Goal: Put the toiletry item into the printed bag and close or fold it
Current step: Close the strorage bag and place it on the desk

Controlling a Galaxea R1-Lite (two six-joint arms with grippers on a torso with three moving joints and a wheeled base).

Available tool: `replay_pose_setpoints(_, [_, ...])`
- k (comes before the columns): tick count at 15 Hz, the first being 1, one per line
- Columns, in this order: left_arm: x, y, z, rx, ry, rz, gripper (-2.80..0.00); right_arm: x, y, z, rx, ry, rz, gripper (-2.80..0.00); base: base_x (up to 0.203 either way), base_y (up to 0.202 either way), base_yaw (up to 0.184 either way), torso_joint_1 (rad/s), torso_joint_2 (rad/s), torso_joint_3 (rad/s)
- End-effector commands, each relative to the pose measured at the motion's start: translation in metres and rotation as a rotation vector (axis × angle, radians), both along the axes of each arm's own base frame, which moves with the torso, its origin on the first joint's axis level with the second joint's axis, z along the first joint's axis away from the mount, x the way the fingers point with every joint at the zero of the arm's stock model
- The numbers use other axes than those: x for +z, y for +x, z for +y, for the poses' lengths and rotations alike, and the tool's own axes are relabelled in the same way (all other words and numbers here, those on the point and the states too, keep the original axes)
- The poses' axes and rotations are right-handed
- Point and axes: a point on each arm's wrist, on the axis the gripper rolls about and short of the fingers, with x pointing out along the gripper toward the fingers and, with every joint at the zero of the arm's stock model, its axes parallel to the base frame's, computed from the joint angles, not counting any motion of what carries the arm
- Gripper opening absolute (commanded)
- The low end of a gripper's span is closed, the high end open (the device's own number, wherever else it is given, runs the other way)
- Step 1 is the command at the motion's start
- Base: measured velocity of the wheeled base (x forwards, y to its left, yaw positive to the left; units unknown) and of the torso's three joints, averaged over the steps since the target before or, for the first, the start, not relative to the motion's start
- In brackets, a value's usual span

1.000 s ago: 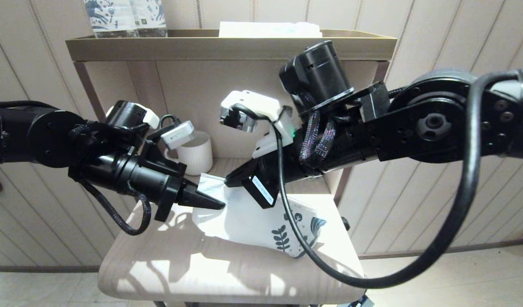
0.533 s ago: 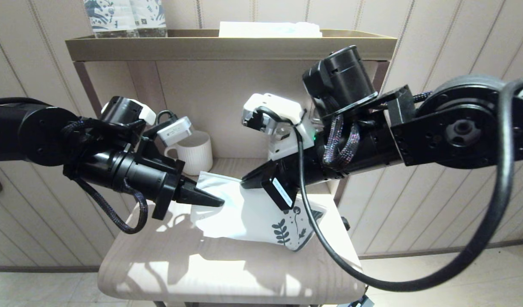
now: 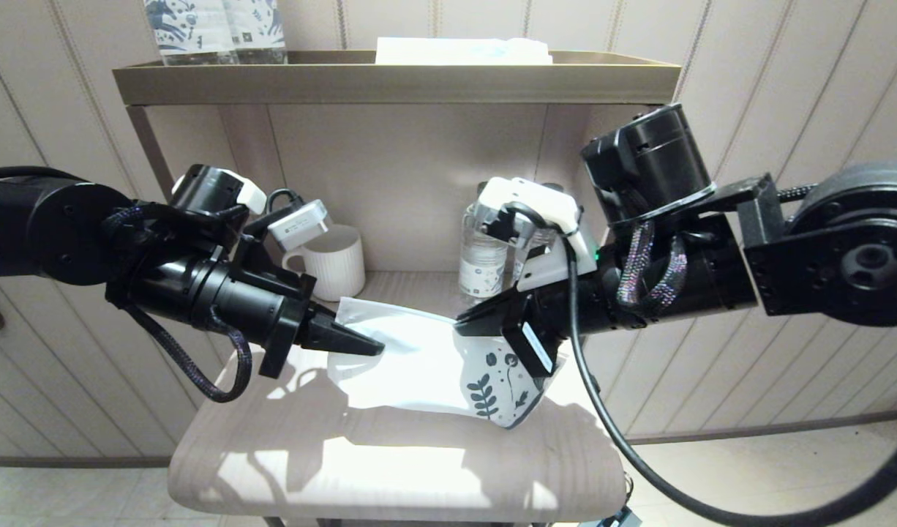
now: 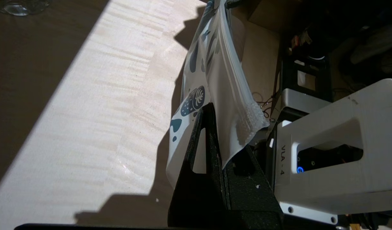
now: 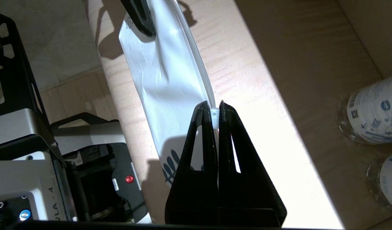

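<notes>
The printed bag (image 3: 412, 366), white with teal leaf print at its right end, hangs stretched between both grippers just above the wooden shelf (image 3: 331, 461). My left gripper (image 3: 374, 350) is shut on the bag's left top corner (image 4: 228, 95), seen at the left gripper (image 4: 215, 127) in the left wrist view. My right gripper (image 3: 464, 327) is shut on the small white zip slider (image 5: 215, 115) on the bag's top edge, near the printed end; the right wrist view shows the right gripper (image 5: 215, 110) and the bag (image 5: 160, 73) running away from it. The toothbrush is out of view.
A white ribbed mug (image 3: 337, 262) stands at the back left of the shelf. Two clear water bottles (image 3: 482, 260) stand at the back right, behind my right gripper. Above, a tray shelf (image 3: 390, 79) holds blue-patterned packs (image 3: 214, 29).
My right gripper has slid to the right along the bag's top edge, away from the left gripper, uncovering the bottles. The left gripper has held its corner almost still.
</notes>
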Motion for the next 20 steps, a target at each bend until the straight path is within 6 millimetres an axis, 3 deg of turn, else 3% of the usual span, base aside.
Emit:
replay_pose_setpoints(1, [0.000,0.000,0.000,-0.005,-0.002,0.001,-2.80,0.000,-0.007,-0.016,-0.017,-0.001,0.008,-2.80,0.000,0.000,0.000,0.000,0.00,0.000])
replay_pose_setpoints(7, [0.000,-0.001,0.000,-0.005,-0.002,0.001,-2.80,-0.010,-0.020,-0.061,-0.100,0.001,0.032,-2.80,0.000,0.000,0.000,0.000,0.00,0.000])
replay_pose_setpoints(10, [-0.001,0.000,0.000,-0.006,-0.001,0.003,-2.80,-0.019,-0.026,-0.074,-0.129,-0.006,0.043,-2.80,0.000,0.000,0.000,0.000,0.00,0.000])
replay_pose_setpoints(15, [-0.001,0.000,0.000,-0.006,-0.001,0.004,-2.80,-0.032,-0.029,-0.084,-0.142,-0.001,0.054,-2.80,0.000,0.000,0.000,0.000,0.00,0.000])
replay_pose_setpoints(20, [-0.002,0.000,0.000,-0.006,0.000,0.005,-2.80,-0.032,-0.028,-0.082,-0.137,0.000,0.053,-2.80,0.000,0.000,0.000,0.000,0.00,0.000])
